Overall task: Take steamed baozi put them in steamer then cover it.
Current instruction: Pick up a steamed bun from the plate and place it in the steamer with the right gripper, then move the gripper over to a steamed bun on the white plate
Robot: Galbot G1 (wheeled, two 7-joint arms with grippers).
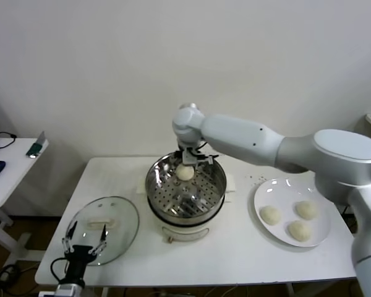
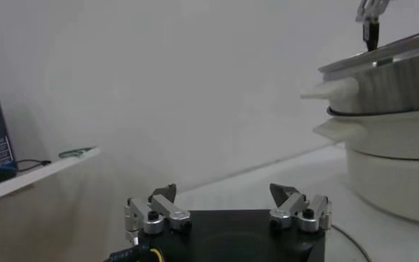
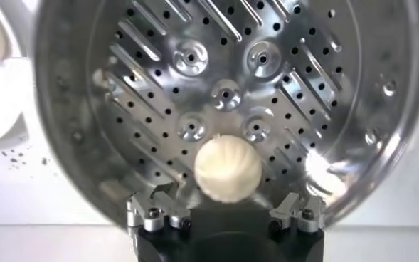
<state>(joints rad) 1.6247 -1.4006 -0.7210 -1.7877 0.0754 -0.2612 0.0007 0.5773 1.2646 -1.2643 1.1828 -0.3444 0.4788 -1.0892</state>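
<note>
At the table's (image 1: 235, 272) near left corner the left gripper (image 1: 85, 238) waits idle, its fingers apart and empty, just at the near edge of the cover (image 1: 105, 226), which lies flat on the table. In the middle stands the steamer (image 1: 217, 185). Near the right edge a plate (image 1: 321, 238) holds three baozi (image 1: 271, 215).

At the steamer's far rim the right gripper (image 1: 185, 162) hangs over the basket with the fourth bun (image 1: 185, 172) right beneath it.

The step in hand is loading the first bun. The right wrist view shows that bun (image 3: 227, 171) between the spread fingers (image 3: 156, 210) with a gap on either side, so it looks released onto the perforated floor, or about to be. Next, the arm needs to rise clear of the rim and swing to the plate for another bun.

The head view cannot show that gap; the wrist does. The left wrist view (image 2: 227, 213) alone shows the steamer from the side (image 2: 394, 67), with its white handle and base, and confirms the left fingers (image 2: 156, 213) hold nothing.
</note>
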